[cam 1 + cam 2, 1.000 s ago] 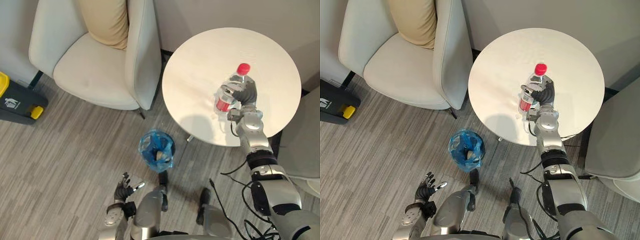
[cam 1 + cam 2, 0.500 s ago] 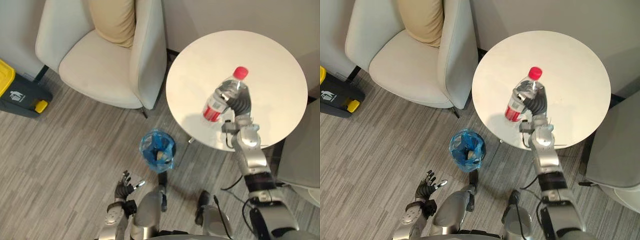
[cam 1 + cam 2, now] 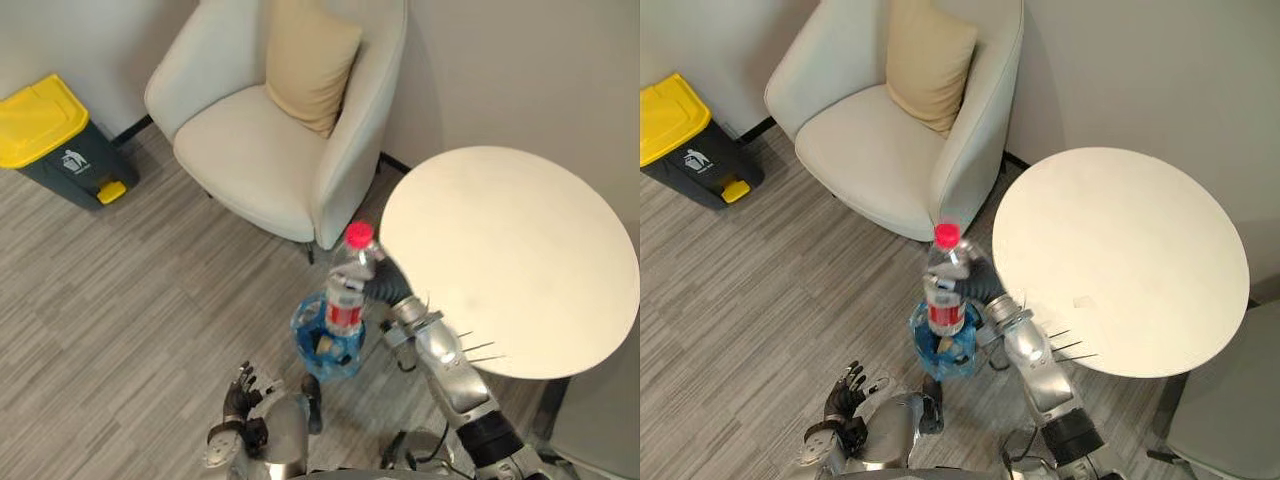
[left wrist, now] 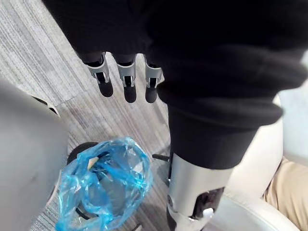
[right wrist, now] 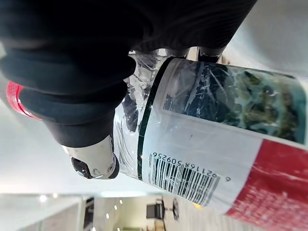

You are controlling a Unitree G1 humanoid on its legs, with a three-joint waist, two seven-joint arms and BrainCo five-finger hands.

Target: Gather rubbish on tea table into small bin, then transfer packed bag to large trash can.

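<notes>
A pale armchair stands on the grey striped floor, close to the light wall. A tan cushion leans upright against its backrest, touching the seat.

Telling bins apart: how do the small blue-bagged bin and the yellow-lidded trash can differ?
The small bin is round and open; the trash can is boxy, its yellow lid shut. The small bin sits by the table, the trash can past the armchair. Both rest on the floor.
</notes>
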